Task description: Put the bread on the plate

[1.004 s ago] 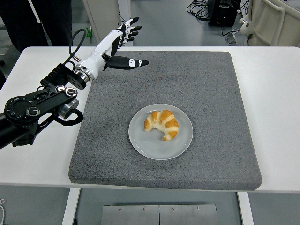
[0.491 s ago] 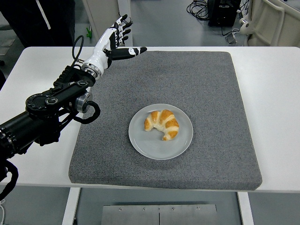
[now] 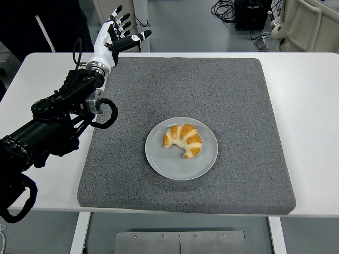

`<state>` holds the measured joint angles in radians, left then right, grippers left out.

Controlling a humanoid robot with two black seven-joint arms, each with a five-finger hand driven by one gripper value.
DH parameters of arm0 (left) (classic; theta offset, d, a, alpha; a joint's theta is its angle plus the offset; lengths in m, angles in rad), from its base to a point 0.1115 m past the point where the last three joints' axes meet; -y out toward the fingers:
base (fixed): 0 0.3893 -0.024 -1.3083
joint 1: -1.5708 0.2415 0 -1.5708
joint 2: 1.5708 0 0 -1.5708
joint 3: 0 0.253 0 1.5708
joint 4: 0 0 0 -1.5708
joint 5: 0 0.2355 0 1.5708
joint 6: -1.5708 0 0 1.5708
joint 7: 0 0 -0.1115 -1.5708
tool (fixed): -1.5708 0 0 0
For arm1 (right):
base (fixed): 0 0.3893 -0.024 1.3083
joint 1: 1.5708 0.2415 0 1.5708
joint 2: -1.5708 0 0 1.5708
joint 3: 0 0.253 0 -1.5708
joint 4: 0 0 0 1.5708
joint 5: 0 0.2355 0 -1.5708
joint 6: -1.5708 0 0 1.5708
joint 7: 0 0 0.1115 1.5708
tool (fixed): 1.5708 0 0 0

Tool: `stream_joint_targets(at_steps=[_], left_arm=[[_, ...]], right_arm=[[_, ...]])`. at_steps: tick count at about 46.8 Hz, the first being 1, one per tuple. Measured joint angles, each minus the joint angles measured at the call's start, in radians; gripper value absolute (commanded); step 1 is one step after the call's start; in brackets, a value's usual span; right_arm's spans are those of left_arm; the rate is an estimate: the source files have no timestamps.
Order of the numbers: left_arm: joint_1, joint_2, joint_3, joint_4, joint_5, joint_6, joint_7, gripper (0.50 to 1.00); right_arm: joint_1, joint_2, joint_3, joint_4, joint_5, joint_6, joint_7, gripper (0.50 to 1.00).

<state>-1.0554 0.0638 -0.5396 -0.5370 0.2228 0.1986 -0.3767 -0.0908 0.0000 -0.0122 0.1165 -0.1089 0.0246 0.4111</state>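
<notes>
A golden croissant [image 3: 183, 140] lies on a round grey plate [image 3: 159, 159] in the middle of a dark grey mat [image 3: 238, 106]. My left hand [image 3: 117, 33] is raised high over the mat's far left corner, fingers spread and empty, far from the plate. Its black arm [image 3: 53, 121] runs along the left side of the table. The right arm is out of view.
The mat lies on a white table [image 3: 307, 106]. A person in dark clothes [image 3: 32, 26] stands behind the table's far left. Cables and equipment lie on the floor at the back right [image 3: 249, 13].
My left hand has drawn back toward the far left, away from the mat. The croissant and plate have not moved.
</notes>
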Motion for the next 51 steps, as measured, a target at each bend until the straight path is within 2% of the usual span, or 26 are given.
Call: stream_joint_targets(at_steps=[10, 22, 29, 35, 51], left_arm=[[0.003, -0.004, -0.069, 0.010, -0.066, -0.023, 0.000, 0.966], [0.008, -0.033, -0.082, 0.135, -0.150, -0.162, 0.004, 0.966], [0.012, -0.038, -0.098, 0.152, -0.154, -0.202, 0.004, 0.966], [0.012, -0.037, -0.110, 0.164, -0.186, -0.259, 0.006, 0.966], [0.026, -0.038, -0.111, 0.206, -0.236, -0.286, 0.015, 0.966]], right_arm=[[0.000, 0.000, 0.000, -0.001, 0.000, 0.000, 0.000, 1.000], [0.000, 0.000, -0.004, 0.009, 0.000, 0.003, 0.000, 1.000], [0.001, 0.000, 0.000, 0.000, 0.000, 0.001, 0.000, 1.000], [0.002, 0.000, 0.000, 0.000, 0.000, 0.000, 0.000, 1.000], [0.006, 0.000, 0.004, 0.000, 0.000, 0.000, 0.000, 1.000]])
